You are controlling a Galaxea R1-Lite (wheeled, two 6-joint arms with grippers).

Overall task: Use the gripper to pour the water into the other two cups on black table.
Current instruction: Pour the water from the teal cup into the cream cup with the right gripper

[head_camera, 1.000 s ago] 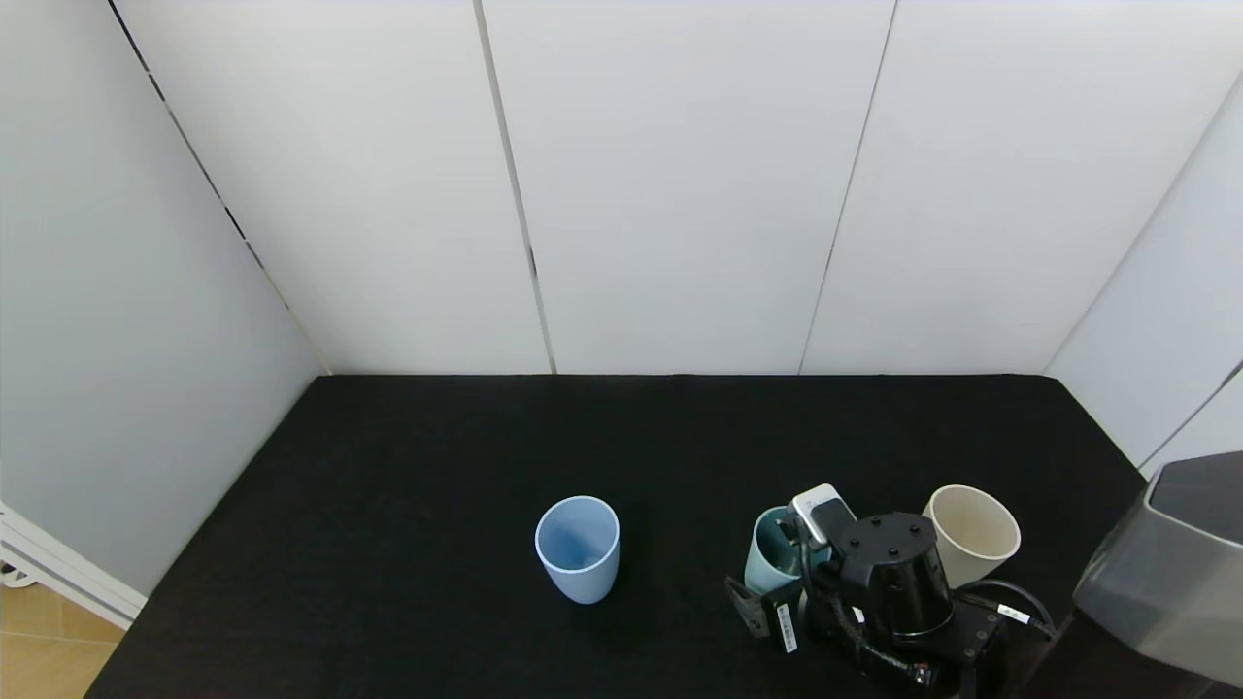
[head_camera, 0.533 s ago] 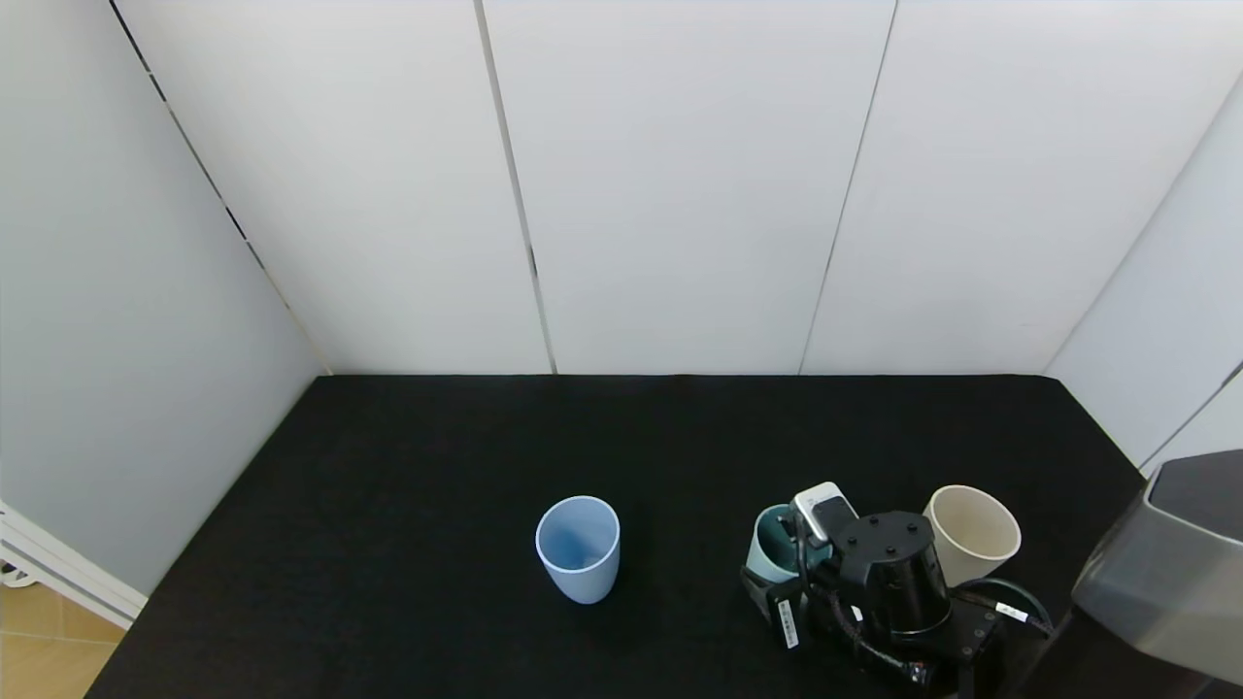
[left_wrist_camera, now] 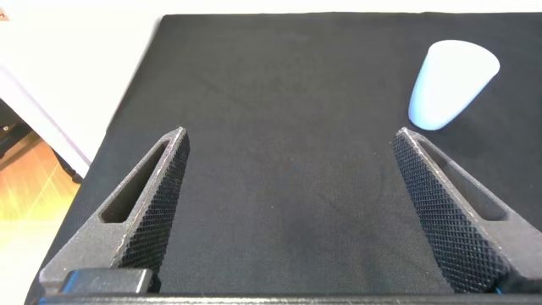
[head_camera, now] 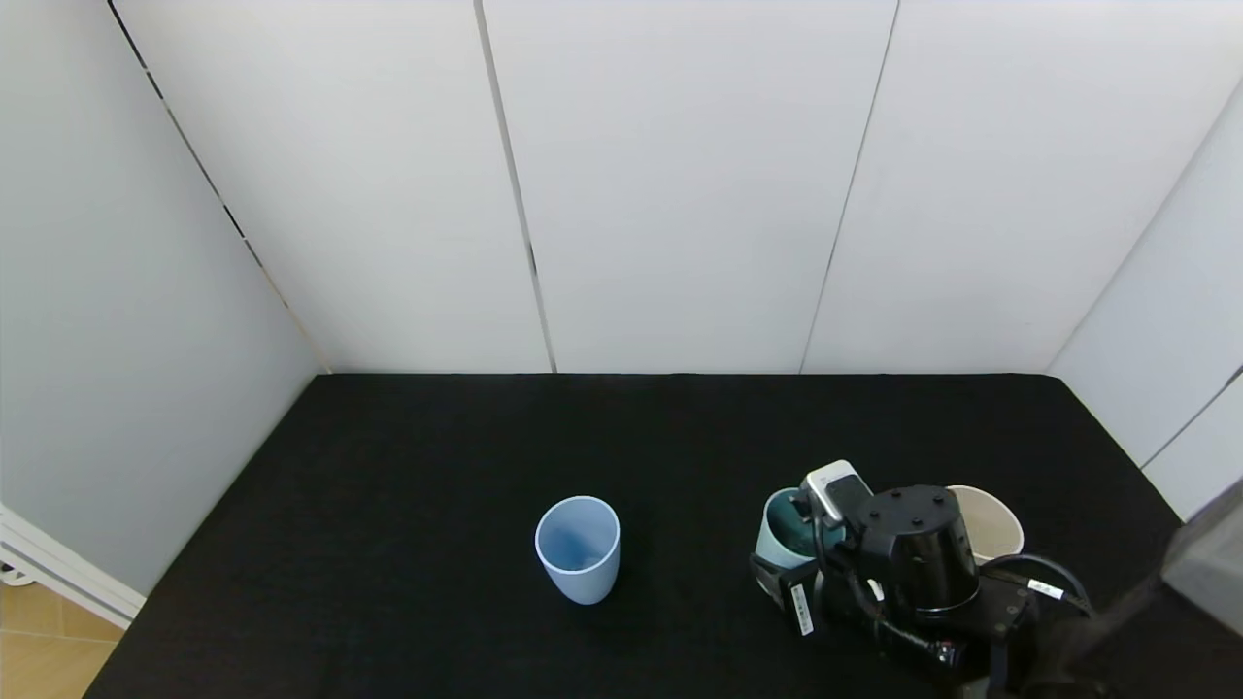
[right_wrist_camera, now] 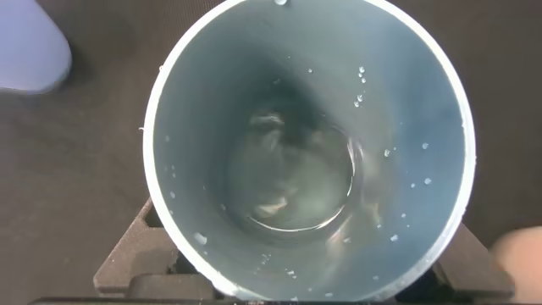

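My right gripper [head_camera: 791, 573] is shut on the mint-green cup [head_camera: 783, 529], near the front right of the black table [head_camera: 437, 456]. In the right wrist view the cup [right_wrist_camera: 195, 152] fills the picture, with water [right_wrist_camera: 292, 182] glinting at its bottom and drops on its inner wall; a finger [right_wrist_camera: 127, 263] shows at each side of it. The light blue cup [head_camera: 577, 549] stands upright left of it, front centre. The cream cup [head_camera: 998, 524] stands just right of the wrist, partly hidden by it. My left gripper [left_wrist_camera: 290, 140] is open and empty over bare table, out of the head view.
White wall panels enclose the table at the back and both sides. The light blue cup also shows in the left wrist view [left_wrist_camera: 451, 85] and in the right wrist view [right_wrist_camera: 30, 47]. A grey part of my right arm [head_camera: 1209, 563] is at the right edge.
My right gripper's fingers closed on the mint-green cup, then gripper and cup rose a little, so the wrist now covers more of the cream cup. The blue cup has not moved.
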